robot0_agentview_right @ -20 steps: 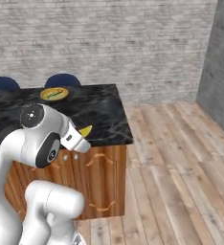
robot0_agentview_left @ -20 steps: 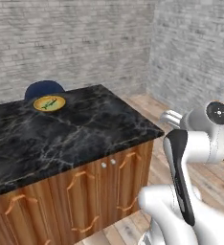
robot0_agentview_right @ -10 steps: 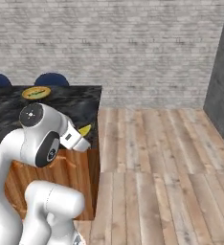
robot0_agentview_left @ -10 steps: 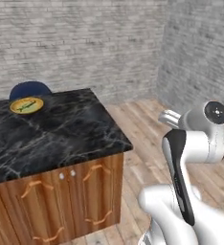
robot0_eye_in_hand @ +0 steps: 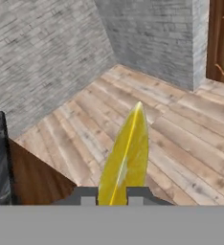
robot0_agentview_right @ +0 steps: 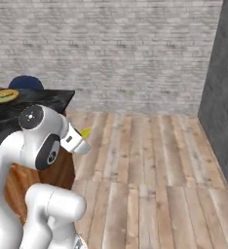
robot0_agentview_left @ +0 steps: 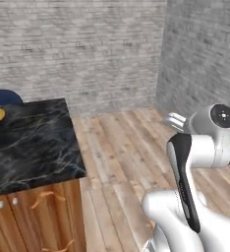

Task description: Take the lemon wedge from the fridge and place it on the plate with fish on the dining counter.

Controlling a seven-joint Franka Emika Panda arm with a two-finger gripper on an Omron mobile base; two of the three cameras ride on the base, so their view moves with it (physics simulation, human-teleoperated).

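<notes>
Two fingertips (robot0_eye_in_hand: 87, 193) pinch the lemon wedge (robot0_eye_in_hand: 126, 155), jaws clamped on it, gripper (robot0_eye_in_hand: 112, 195) over wood floor (robot0_agentview_right: 155, 165); plate (robot0_agentview_right: 4, 96) sits on the counter (robot0_agentview_left: 28, 142), well apart.

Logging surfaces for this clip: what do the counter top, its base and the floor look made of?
The dining counter top looks like polished black marble, by its white veins. Its base looks like warm brown wood with panelled doors. The floor looks like pale wooden planks, by their seams.
</notes>
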